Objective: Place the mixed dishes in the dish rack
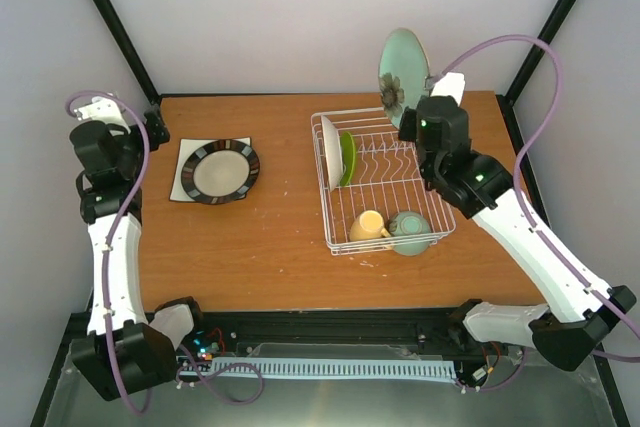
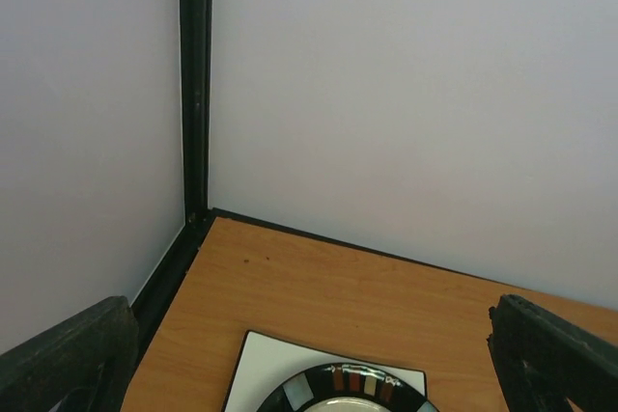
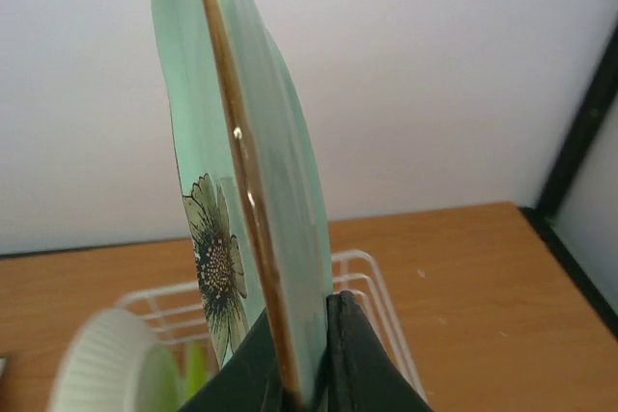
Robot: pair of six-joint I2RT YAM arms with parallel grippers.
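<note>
The right claw (image 3: 304,349) is pinching the bottom rim of the pale green plate (image 3: 261,171), one dark finger (image 3: 357,364) pressed against each face. The plate stands upright on edge, raised off the table, with a dark flower printed low on its left face. In the top view the plate (image 1: 403,65) hangs over the far edge of the dish rack (image 1: 400,175), near the far right corner of the wooden tabletop (image 1: 270,237).

The rack sits on the right half of the tabletop. At its left end a white ribbed plate (image 1: 329,152) stands on edge between the prongs, and a lime-green plate (image 1: 347,157) stands just beside it. At the end of the rack nearest the near edge, the yellow mug (image 1: 368,226) lies on its side. The pale mint-green bowl (image 1: 409,231) rests beside it, touching or almost touching.

The left claw (image 1: 157,127) is spread wide and grips nothing. In its wrist view one finger (image 2: 68,359) shows at each lower corner. It hovers at the far left corner of the tabletop. Just in front of it the white square plate (image 1: 188,169) lies flat on the wood. The dark-rimmed cream-centred round plate (image 1: 220,171) lies on top of it, overhanging its right side, well apart from the rack.
</note>
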